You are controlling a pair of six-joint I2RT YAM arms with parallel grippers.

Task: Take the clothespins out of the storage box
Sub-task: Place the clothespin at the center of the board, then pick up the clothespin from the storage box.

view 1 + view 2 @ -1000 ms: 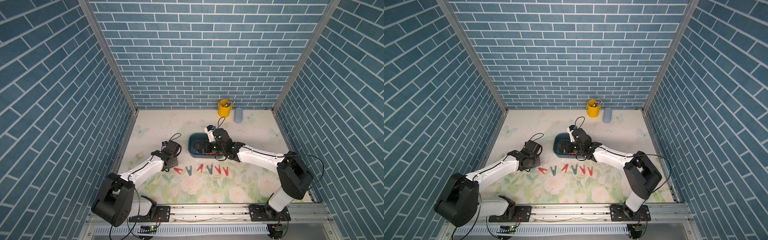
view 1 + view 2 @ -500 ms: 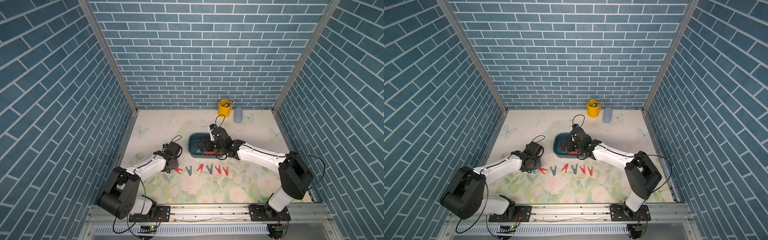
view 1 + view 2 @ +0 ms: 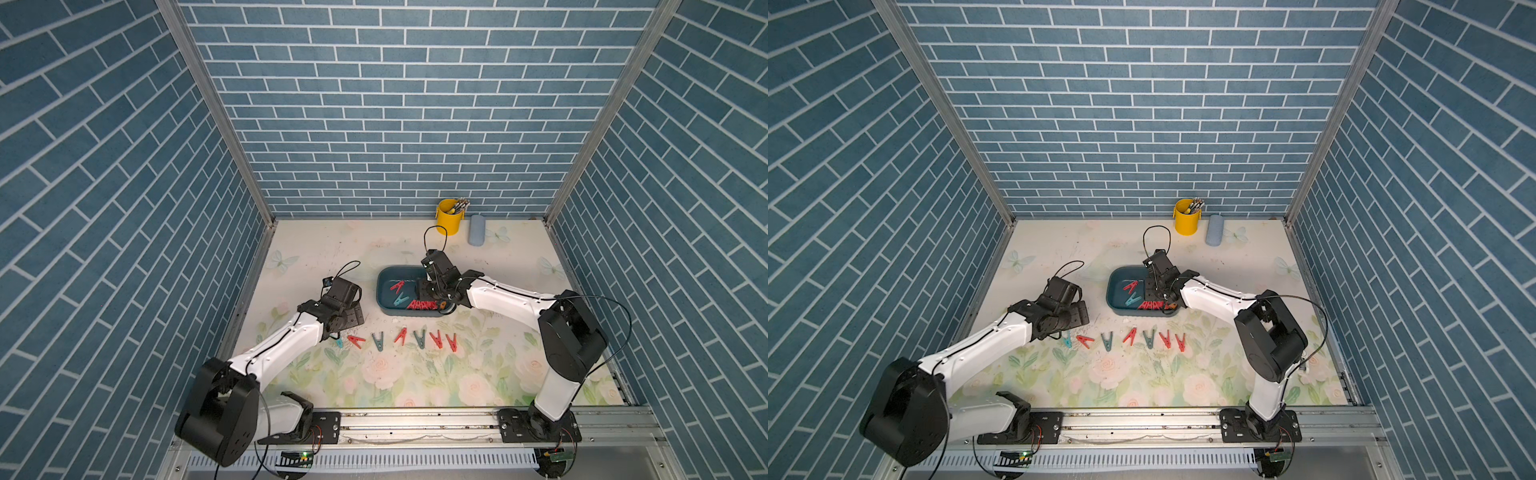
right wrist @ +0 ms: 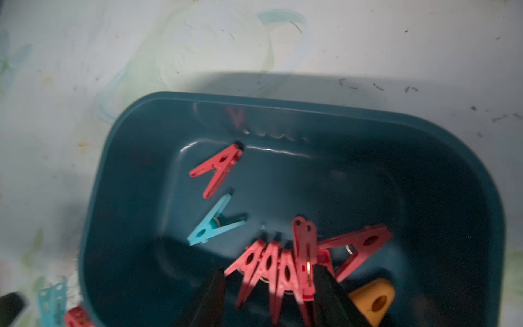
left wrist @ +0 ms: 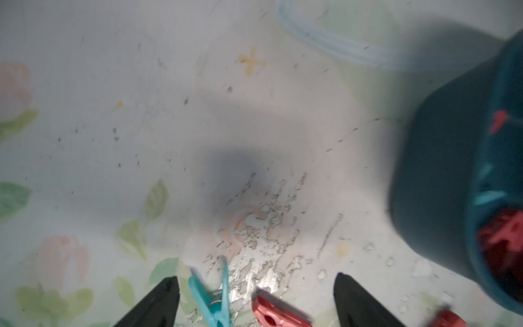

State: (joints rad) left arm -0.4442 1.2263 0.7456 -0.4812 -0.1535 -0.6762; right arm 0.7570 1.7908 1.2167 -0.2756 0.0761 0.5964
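The dark teal storage box sits mid-table. It holds a loose red clothespin, a teal one, a bunch of red ones and an orange one. My right gripper is down inside the box, its jaws half closed around the red bunch. Whether they squeeze it is blurred. Several clothespins lie in a row on the mat. My left gripper stands open over the row's left end, above a teal clothespin and a red one.
A yellow bucket with thin tools and a pale blue case stand by the back wall. Brick-patterned walls close in three sides. A metal rail carrying both arm bases runs along the front edge.
My left gripper opened and let go of a teal clothespin at the row's left end. My right gripper sank lower in the box and its jaws narrowed around the red bunch.
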